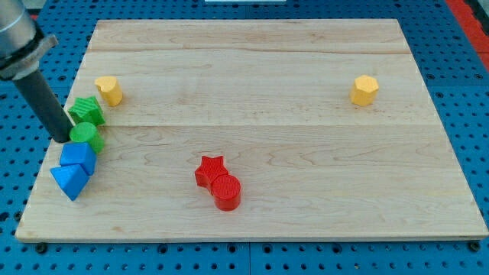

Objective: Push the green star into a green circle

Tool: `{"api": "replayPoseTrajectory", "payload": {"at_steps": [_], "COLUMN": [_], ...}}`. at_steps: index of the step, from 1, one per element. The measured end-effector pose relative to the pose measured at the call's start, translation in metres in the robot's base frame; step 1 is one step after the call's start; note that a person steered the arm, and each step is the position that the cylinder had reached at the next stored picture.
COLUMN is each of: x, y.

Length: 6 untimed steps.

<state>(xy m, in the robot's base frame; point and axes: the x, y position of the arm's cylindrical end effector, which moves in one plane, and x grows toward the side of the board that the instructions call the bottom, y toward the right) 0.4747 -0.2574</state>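
Camera view, sole angle on record: wooden board (252, 76) lies on a blue perforated bench (466, 92). At the view's left edge the green star (87, 111) sits directly above the green circle (86, 137); the two appear to touch or stand just apart, and the seam cannot be resolved. Below the circle, a blue block (78, 158) of uncertain shape touches a blue triangular block (69, 182). A yellow block (109, 90) stands just beside the star toward the view's top right. A second yellow block (364, 90) lies well apart at the view's right. A red star (209, 171) and red circle (226, 191) are in contact near the view's bottom centre. The dark rod slants down from the view's top left, and my tip (64, 140) rests at the circle's left side, touching or nearly so, below and left of the star. The rod has no jaws; it grasps nothing and can only press sideways. Assessment: the star looks small, rigid and light, likely to slide readily on smooth wood and to spin if struck on one point. Contact is best made on its upper side, in the notch between two points, driving toward the view's bottom. Risk: the yellow block crowds that approach.
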Motion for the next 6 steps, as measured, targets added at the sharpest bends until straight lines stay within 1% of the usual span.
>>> {"api": "replayPoseTrajectory", "payload": {"at_steps": [1,2,3,4,5,6], "x": [-0.004,-0.046,-0.078,-0.091,-0.083,-0.053], "y": [-0.024,-0.042,-0.047,-0.023,0.016,0.016]}}
